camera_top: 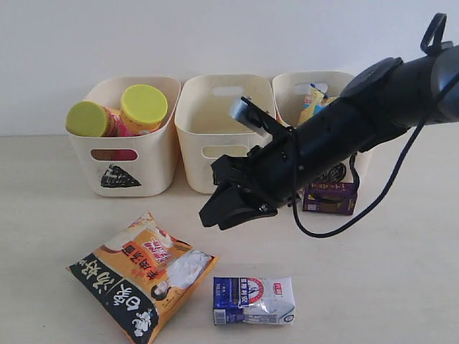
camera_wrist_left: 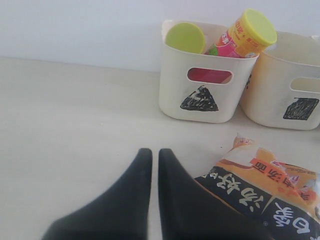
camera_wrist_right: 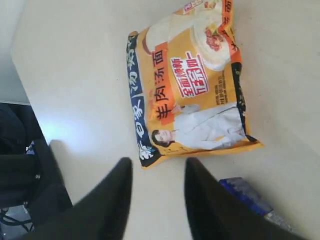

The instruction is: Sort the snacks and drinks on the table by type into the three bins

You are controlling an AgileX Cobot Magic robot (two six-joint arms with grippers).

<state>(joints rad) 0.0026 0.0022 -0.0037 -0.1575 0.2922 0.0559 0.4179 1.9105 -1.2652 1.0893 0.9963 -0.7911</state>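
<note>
My right gripper (camera_top: 215, 219) hangs open and empty over the table, between the middle bin (camera_top: 226, 107) and the orange-and-black bag (camera_top: 143, 276). In the right wrist view the open gripper (camera_wrist_right: 157, 167) is just short of that bag (camera_wrist_right: 192, 85), with the blue-and-white carton (camera_wrist_right: 245, 195) beside one finger. The carton (camera_top: 253, 301) lies flat near the front. The dark purple carton (camera_top: 330, 198) stands before the right bin (camera_top: 315, 82). The triangle bin (camera_top: 133, 143) holds both chip tubes (camera_top: 143, 107). My left gripper (camera_wrist_left: 155, 152) is shut on nothing, high over the table beside the bag (camera_wrist_left: 265, 190).
A crinkly bag (camera_top: 313, 104) pokes out of the right bin. My right arm and its cable (camera_top: 373, 208) cross in front of the middle and right bins, hiding the middle bin's mark and part of the right bin's. The left wrist view shows the triangle bin (camera_wrist_left: 205, 95) and the square bin (camera_wrist_left: 295, 95).
</note>
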